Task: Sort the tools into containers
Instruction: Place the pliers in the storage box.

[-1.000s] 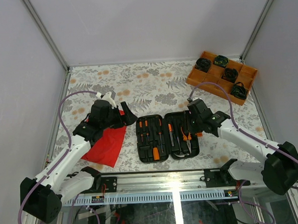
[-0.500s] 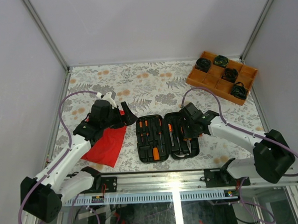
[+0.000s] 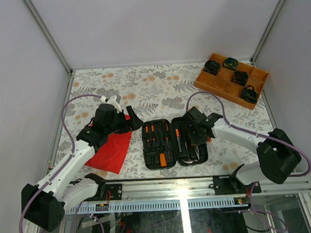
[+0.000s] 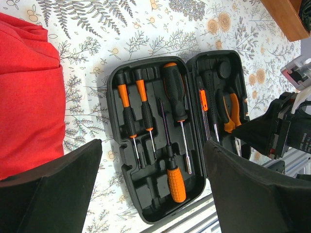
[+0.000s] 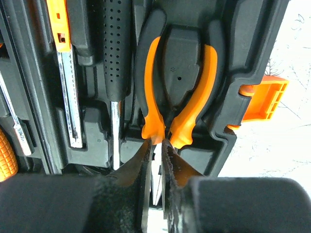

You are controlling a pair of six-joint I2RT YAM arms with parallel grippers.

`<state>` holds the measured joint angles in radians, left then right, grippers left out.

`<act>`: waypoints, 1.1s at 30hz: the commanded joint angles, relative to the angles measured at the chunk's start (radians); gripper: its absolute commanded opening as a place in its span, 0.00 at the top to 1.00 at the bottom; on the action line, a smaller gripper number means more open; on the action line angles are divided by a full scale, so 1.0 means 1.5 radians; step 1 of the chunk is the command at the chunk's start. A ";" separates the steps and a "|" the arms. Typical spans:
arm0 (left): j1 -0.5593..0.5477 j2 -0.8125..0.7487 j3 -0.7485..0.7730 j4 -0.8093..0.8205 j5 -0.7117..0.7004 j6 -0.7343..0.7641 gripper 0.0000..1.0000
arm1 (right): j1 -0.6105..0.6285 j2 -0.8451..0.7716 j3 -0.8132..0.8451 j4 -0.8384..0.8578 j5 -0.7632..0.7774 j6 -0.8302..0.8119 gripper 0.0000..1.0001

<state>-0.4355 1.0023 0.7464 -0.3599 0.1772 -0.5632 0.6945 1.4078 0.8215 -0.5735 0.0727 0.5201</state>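
The black tool case point(image 3: 145, 148) lies open at the table's near middle. Several orange-and-black screwdrivers point(image 4: 127, 109) fill the slots of its left half point(image 4: 112, 126). In the right half point(image 5: 252, 58) lie the orange-handled pliers point(image 5: 150, 87) and, next to them, the black-handled hammer point(image 5: 115, 48). My right gripper point(image 5: 159, 145) hangs over that half point(image 3: 194, 140), its fingers nearly together on the pliers' steel nose. My left gripper point(image 3: 132, 120) hovers left of the case, open and empty point(image 4: 153, 142).
A red cloth point(image 3: 111, 150) lies under the left arm, left of the case. An orange compartment tray point(image 3: 232, 80) with black round items stands at the back right. The case's orange latch point(image 5: 265, 97) sticks out on its right side.
My right arm has come down over the case's right half, and its fingers have closed onto the pliers' nose. The left arm has not moved.
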 commanded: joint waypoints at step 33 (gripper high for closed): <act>0.006 0.001 0.019 0.009 0.013 0.010 0.16 | 0.028 0.214 -0.043 0.044 -0.086 -0.009 1.00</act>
<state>-0.4355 1.0031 0.7464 -0.3599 0.1810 -0.5632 0.6998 1.5513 0.8940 -0.6548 0.0589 0.4778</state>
